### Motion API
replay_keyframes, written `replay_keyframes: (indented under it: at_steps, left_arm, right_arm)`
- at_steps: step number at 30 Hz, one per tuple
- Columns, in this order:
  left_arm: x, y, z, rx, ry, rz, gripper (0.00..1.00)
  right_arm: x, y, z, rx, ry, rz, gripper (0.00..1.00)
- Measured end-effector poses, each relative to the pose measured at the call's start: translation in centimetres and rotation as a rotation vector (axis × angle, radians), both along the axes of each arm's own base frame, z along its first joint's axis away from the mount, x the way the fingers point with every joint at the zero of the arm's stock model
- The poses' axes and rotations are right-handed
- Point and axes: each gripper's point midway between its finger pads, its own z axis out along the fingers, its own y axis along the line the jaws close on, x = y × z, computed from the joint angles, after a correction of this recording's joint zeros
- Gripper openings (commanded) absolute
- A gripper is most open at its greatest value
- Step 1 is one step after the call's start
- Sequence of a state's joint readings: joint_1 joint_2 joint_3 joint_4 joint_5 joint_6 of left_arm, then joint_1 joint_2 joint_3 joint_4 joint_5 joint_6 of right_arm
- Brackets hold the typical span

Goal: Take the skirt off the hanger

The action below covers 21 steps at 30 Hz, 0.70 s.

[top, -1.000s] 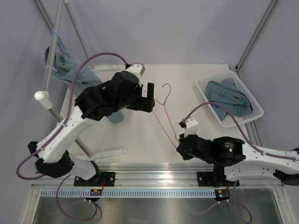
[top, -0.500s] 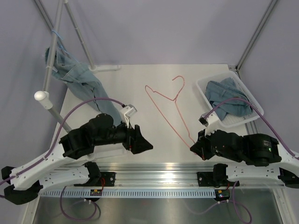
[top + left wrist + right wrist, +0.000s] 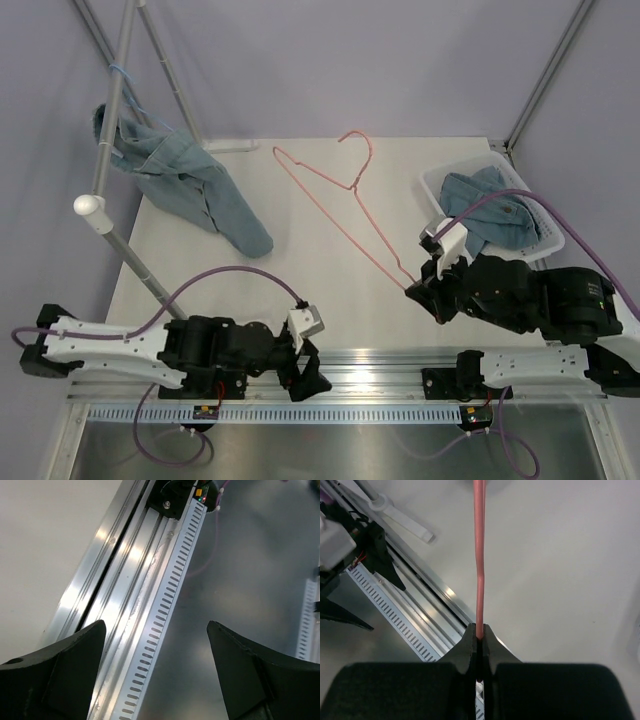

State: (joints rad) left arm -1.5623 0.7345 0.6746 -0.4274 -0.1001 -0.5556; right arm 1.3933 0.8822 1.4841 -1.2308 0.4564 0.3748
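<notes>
- The left gripper (image 3: 155,630) hangs at seven o'clock over the metal rail (image 3: 130,605) at the table's near edge, its jaws wide apart and holding nothing.
- The right gripper (image 3: 479,635), at five o'clock, has its jaws pressed together on the lower corner of the pink wire hanger (image 3: 479,555).
- The hanger is bare and slants from there toward twelve o'clock.
- The denim skirt (image 3: 200,195) lies at ten o'clock, well apart from the hanger, one end on the table (image 3: 300,280), the other draped on the rack pole (image 3: 110,120).
- A white basket (image 3: 545,245) at two o'clock holds more denim (image 3: 490,215).
</notes>
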Motion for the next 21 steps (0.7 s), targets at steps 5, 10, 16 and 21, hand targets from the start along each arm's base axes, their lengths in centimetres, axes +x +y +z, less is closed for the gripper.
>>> replay_keyframes:
  at_steps: [5,10,16,21]
  left_arm:
    - [-0.4,-2.7,-3.6,0.110,-0.204,-0.023,0.89]
    - [0.8,-4.0,-8.0,0.271,-0.365,-0.021,0.89]
    - [0.9,-4.5,-8.4,0.235,-0.424,-0.018,0.89]
    - [1.2,-3.2,-8.6,0.202,-0.424,-0.002,0.89]
  right_arm:
    - [0.6,4.3,2.0,-0.075,-0.060,0.103,0.00]
    - [0.5,10.0,1.7,-0.167,-0.055,0.248,0.00]
    - [2.3,12.2,1.4,-0.203,-0.011,0.353,0.00]
    - [4.1,13.9,3.2,-0.182,-0.020,0.414,0.00]
